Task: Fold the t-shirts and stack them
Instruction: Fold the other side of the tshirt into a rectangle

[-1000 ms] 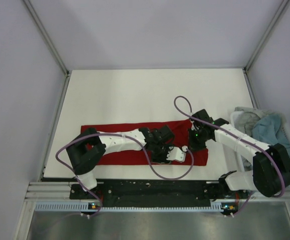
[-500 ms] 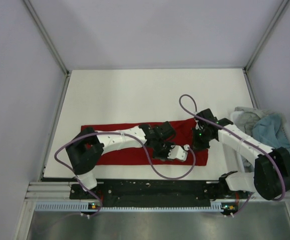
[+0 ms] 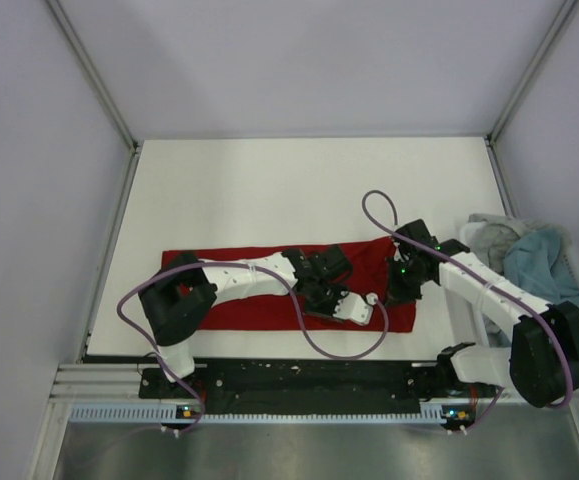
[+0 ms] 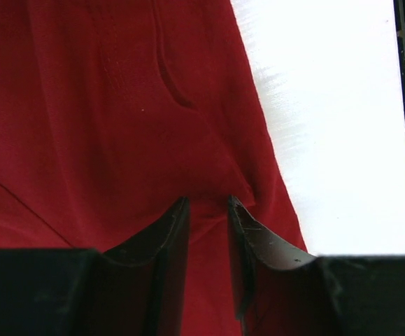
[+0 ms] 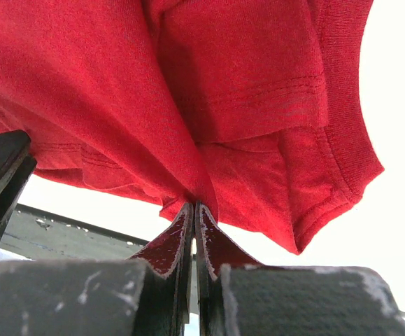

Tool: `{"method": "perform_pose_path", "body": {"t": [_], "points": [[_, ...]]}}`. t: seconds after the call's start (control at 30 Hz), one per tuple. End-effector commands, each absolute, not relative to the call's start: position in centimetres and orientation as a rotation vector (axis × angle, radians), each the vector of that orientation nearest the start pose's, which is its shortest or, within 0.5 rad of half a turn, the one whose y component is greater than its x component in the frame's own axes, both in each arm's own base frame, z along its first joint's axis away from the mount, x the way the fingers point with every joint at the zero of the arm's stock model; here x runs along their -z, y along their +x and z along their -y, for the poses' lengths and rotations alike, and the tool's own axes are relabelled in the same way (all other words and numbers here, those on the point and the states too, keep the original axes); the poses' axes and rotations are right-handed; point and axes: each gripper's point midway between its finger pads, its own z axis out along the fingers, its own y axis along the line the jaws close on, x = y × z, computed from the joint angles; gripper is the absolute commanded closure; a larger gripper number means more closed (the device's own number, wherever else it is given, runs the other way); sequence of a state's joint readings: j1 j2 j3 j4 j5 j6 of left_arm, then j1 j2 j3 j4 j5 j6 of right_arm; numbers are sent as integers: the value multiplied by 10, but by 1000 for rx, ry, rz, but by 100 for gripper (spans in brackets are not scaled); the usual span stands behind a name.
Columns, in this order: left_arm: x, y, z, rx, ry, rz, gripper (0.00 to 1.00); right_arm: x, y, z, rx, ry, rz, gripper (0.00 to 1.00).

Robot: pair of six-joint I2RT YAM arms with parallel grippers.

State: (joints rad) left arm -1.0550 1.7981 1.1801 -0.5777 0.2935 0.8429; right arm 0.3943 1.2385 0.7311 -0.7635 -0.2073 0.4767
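Note:
The deep red t-shirt (image 3: 249,285) lies as a long folded strip across the near part of the table. My left gripper (image 3: 361,308) is down on its near right end. In the left wrist view its fingers (image 4: 208,201) stand narrowly apart with a bunched fold of red cloth (image 4: 118,105) between them. My right gripper (image 3: 400,292) is at the shirt's right end. In the right wrist view it (image 5: 194,204) is shut on a pinch of the red shirt (image 5: 244,84), which hangs lifted off the table. The teal-blue t-shirt (image 3: 537,255) and the light grey t-shirt (image 3: 486,236) lie heaped at the right.
The heap sits in a white basket (image 3: 466,318) off the table's right edge. The white table (image 3: 269,190) is walled by grey panels at left, back and right. A black rail (image 3: 299,375) runs along the near edge. Purple cables loop over both arms.
My right gripper has shifted very slightly right, carrying the shirt's right end. My left arm has barely moved; its gripper stays on the shirt's near right part.

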Motion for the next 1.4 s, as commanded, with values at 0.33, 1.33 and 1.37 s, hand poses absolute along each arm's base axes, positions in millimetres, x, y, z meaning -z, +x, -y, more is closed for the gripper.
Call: {"method": "perform_pose_path", "body": {"t": [0.33,1.33,1.37], "points": [[-32,163,336,-603,-2896,1800,64,-58,180,-114,-322,235,-2893,53],[-24,162,332,-622,-2845,1886,70,-49,386,-107,-441,418,-2558,96],[-23,160,332,-630,-2840,1881,69,-49,388,-104,-447,434,-2553,100]]}}
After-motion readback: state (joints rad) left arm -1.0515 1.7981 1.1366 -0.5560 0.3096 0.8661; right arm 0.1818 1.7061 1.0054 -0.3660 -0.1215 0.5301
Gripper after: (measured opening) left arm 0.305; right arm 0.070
